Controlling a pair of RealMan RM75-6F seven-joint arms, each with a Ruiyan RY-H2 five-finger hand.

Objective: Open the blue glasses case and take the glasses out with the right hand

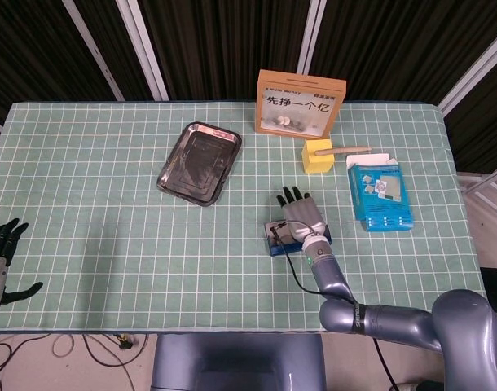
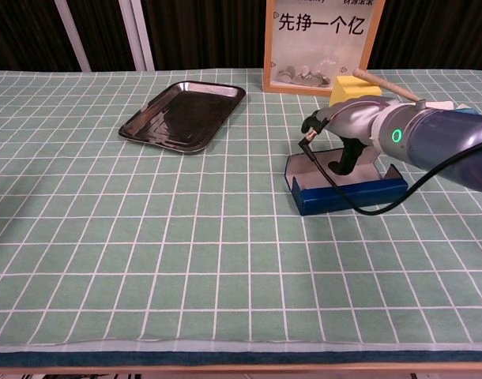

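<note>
The blue glasses case (image 2: pixel 348 195) lies at the table's near middle-right with its lid raised, and its white inside (image 2: pixel 316 166) shows. No glasses can be made out in it. My right hand (image 2: pixel 348 130) is over the back of the case, fingers stretched forward on top and thumb pointing down into the opening, holding the lid up; the lid itself shows, tipped open at the back. In the head view the right hand (image 1: pixel 297 213) covers most of the case (image 1: pixel 273 238). My left hand (image 1: pixel 0 252) hangs off the table's left edge, fingers apart, holding nothing.
A black metal tray (image 1: pixel 200 163) sits left of centre. Behind the case stand a yellow block (image 1: pixel 317 156) with a wooden stick, a framed sign (image 1: pixel 301 103), and a blue box (image 1: pixel 380 195) to the right. A black cable (image 2: pixel 359 207) runs from the hand across the case.
</note>
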